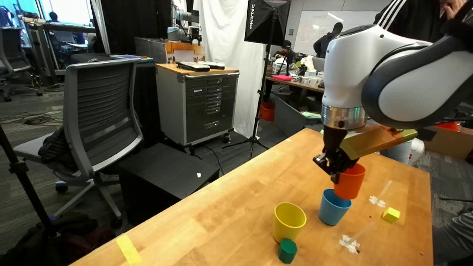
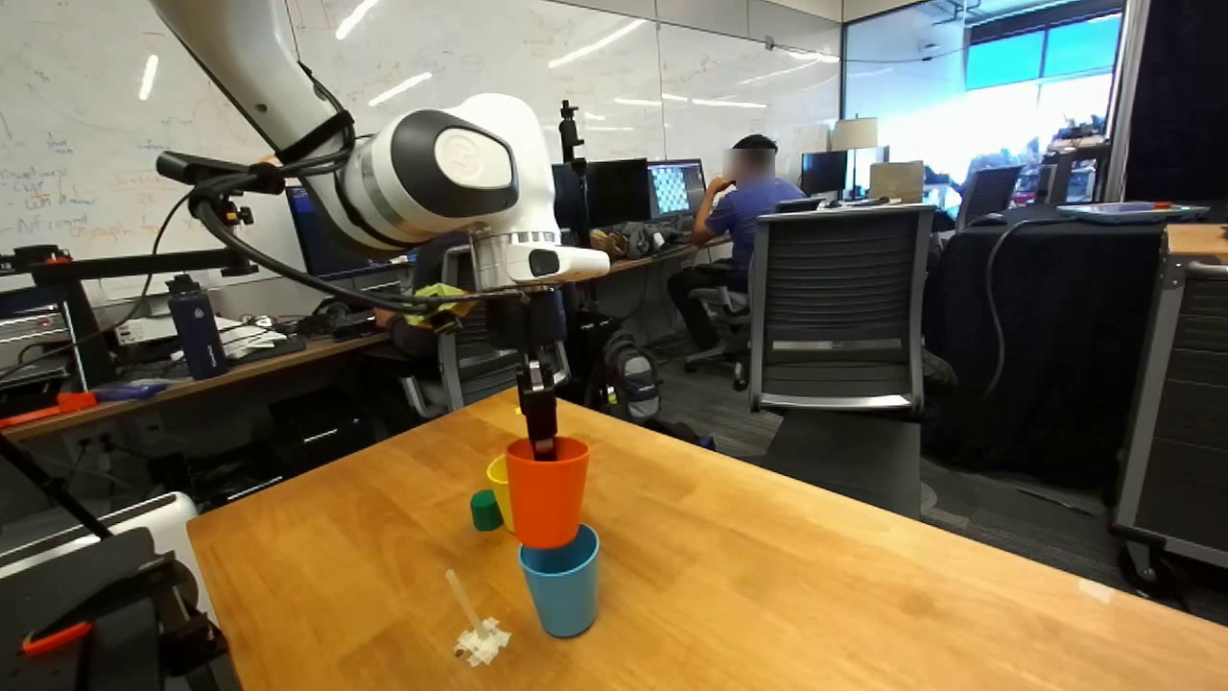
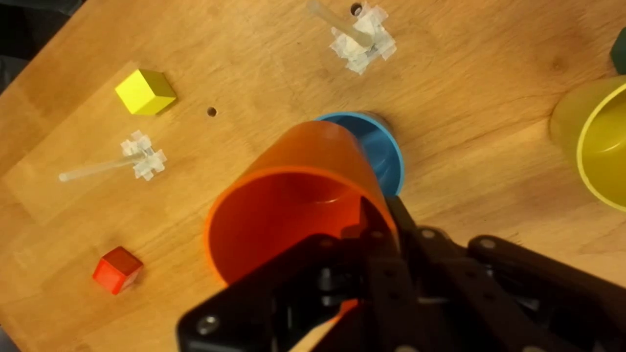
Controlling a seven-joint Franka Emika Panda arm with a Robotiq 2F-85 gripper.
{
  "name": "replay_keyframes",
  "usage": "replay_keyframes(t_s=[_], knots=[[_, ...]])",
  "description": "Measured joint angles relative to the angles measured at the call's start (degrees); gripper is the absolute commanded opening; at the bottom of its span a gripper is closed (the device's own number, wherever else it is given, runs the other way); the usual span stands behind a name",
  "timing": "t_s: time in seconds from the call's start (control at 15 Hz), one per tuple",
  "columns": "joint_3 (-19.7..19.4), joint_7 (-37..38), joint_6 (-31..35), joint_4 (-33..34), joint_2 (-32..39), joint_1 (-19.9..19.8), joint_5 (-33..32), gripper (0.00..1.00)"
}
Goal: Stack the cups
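Gripper (image 3: 382, 213) clamped on wall of red cup (image 1: 350, 183); should centre it over blue cup (image 1: 332, 212) (looks offset) before lowering straight.

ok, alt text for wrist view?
The gripper pinches the wall of a red cup, which partly hides a blue cup on a wooden table. A yellow cup and a green block are cut off at right; a yellow block and a red block lie left.

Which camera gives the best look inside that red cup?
The wrist view, because it faces the open mouth of the red cup. Both exterior views show mainly its outer wall, from the side.
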Motion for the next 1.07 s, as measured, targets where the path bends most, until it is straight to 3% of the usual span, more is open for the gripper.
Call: replay_keyframes(t_s=[1.07], knots=[[-0.4,0.0,5.2,1.6,5.4,0.0,-2.0,0.01]])
